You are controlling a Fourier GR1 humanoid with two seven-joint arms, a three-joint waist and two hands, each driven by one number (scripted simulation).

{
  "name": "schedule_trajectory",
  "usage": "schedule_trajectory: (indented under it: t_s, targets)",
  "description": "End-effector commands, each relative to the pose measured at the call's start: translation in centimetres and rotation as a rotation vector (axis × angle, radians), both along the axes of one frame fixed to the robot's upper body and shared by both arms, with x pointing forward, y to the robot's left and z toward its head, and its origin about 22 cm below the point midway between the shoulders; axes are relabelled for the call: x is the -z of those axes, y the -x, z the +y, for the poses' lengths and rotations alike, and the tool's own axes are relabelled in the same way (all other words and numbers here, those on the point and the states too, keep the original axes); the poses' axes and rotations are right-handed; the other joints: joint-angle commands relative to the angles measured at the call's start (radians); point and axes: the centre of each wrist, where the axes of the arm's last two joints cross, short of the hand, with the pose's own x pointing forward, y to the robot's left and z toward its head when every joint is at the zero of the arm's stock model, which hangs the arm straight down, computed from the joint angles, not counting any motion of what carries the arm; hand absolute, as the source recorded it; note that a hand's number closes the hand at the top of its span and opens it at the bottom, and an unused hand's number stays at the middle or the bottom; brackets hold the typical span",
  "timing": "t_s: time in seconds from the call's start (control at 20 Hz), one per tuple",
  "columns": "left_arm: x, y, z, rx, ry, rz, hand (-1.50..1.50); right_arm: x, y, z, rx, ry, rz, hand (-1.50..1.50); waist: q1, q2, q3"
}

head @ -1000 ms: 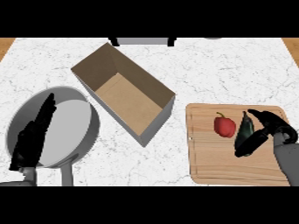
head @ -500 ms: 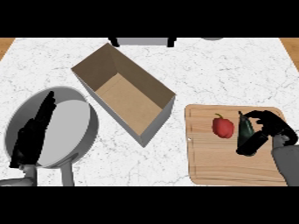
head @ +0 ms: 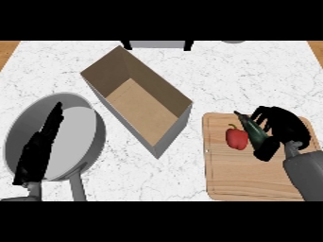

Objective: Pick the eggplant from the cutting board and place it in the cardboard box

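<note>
1. Head view: the eggplant (head: pixel 252 131) lies on the wooden cutting board (head: pixel 251 177), right hand (head: pixel 281 128) curled round it; lifting and boxing remain. Left hand (head: pixel 37 146) rests straight-fingered over a grey pan (head: pixel 80 142).
2. The cardboard box (head: pixel 138 105) is matte and open; a glossy red pepper (head: pixel 237 138) lies beside the eggplant; the counter (head: pixel 248 75) is marbled.

One eggplant (head: pixel 251 128), one pepper (head: pixel 237 138), one box (head: pixel 136 104)

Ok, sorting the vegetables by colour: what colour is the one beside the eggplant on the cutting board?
Red; the pepper shows best in the head view.
</note>
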Motion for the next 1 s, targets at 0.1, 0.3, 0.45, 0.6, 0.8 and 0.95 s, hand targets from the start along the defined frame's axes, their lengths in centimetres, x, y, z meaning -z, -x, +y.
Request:
schedule_trajectory:
  t_s: [0.1, 0.3, 0.45, 0.6, 0.8, 0.95]
  targets:
    - [-0.2, -0.4, -0.3, 0.0, 0.013, -0.004, 0.0, -2.0, -0.9, 1.6, -0.356, 0.126, -0.228, 1.5, -0.003, 0.005, 0.004]
    - [0.1, -0.4, -0.6, -0.023, 0.02, 0.013, 0.0, -3.0, -1.3, 2.9, -0.362, 0.164, -0.337, 1.5, -0.014, 0.004, 0.003]
    - [0.1, 0.8, -0.6, -0.033, -0.002, -0.005, 0.0, -5.9, -0.2, 3.3, -0.334, 0.125, -0.415, 1.5, -0.02, 0.0, 0.003]
    - [0.6, 1.2, -1.6, -0.032, 0.004, 0.001, 0.0, -8.7, -0.6, 3.2, -0.388, 0.031, -0.449, 1.5, -0.021, 0.0, 0.003]
    - [1.1, 0.6, -1.0, -0.035, 0.012, 0.005, 0.0, -10.1, 0.4, 3.7, -0.452, -0.242, -0.636, 1.5, -0.03, 0.001, 0.003]
    - [-0.3, -0.5, 0.0, -0.025, 0.002, 0.006, 0.0, -11.8, 1.0, 5.8, -0.53, -0.396, -0.658, 1.5, -0.028, 0.001, 0.003]
